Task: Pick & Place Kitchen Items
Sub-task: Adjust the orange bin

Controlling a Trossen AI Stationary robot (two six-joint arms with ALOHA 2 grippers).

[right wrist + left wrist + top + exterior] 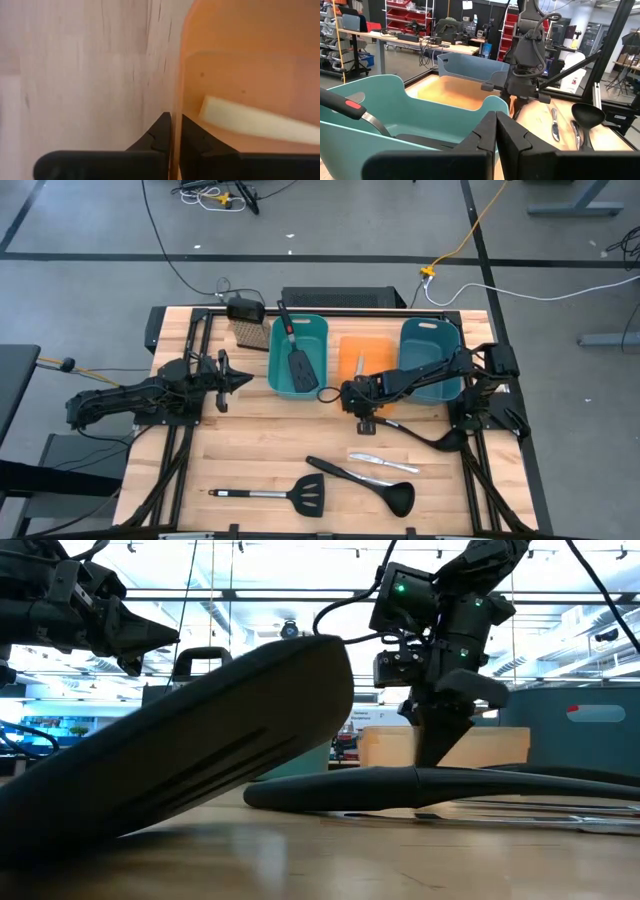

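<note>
Wooden table (250,460) is noted first, with teal and orange bins at twelve o'clock. The orange bin (365,358) has its near wall pinched between the closed fingers of the right gripper (362,420), probably to reposition it. The left gripper (240,381), fingers closed on nothing, waits at nine o'clock. One spatula (297,355) lies binned; a ladle (365,482), steel-handled spatula (270,496) and knife (383,460) remain at six o'clock.

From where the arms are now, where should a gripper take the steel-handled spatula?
Grip the steel-handled spatula at mid-handle, coming from straight above. It lies flat and alone on the table, its slim handle pointing left; the wide slotted blade looks harder to pinch.
</note>
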